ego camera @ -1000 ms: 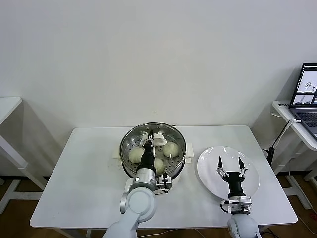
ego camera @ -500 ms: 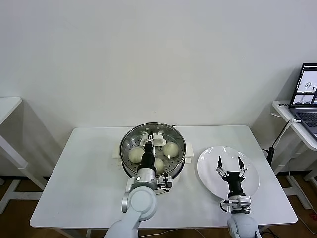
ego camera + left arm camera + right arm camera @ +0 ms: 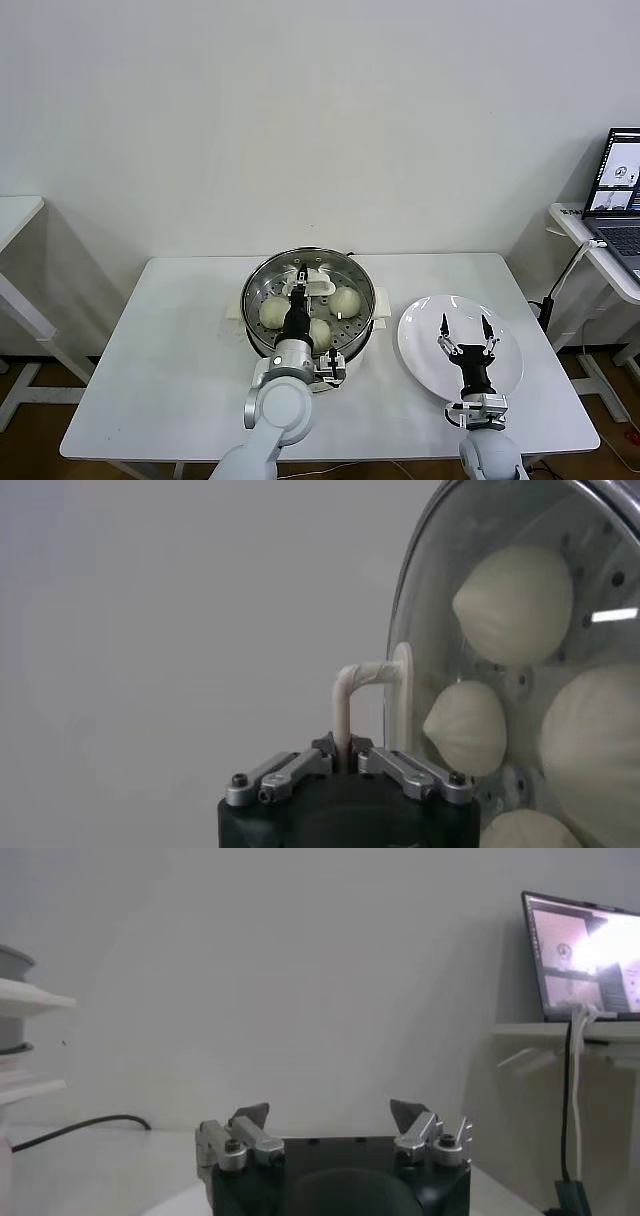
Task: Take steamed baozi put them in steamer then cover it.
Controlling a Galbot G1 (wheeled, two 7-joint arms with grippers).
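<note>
The glass lid [image 3: 309, 290] now sits on the steamer [image 3: 309, 300], which stands toward the back edge of the worktop [image 3: 160, 380], midway along it; through the glass the steamed baozi [image 3: 345, 300] can be seen resting on the perforated tray, and in the left wrist view at least three of them lie just behind the pane; the left gripper [image 3: 345, 763] is over the pot with its tips together around the thin white loop of the lid handle [image 3: 372, 695], and the hold looks slight, so whether it is clamped or just beginning to let go I judge uncertain, though a release would be the natural step here; set against the head view of a second ago, little in the scene has shifted: the lid, the buns and the pot lie where they did, and the left arm has hardly moved, which suggests the lid has already been lowered into its seat rather than being carried; the right gripper [image 3: 464, 330] hangs above the bare white plate [image 3: 425, 355] near the right edge of the worktop, its tips spread wide and holding nothing, just as in the earlier frames; with the buns inside and the cover on, the task looks all but finished, only the freeing of the handle remaining.
</note>
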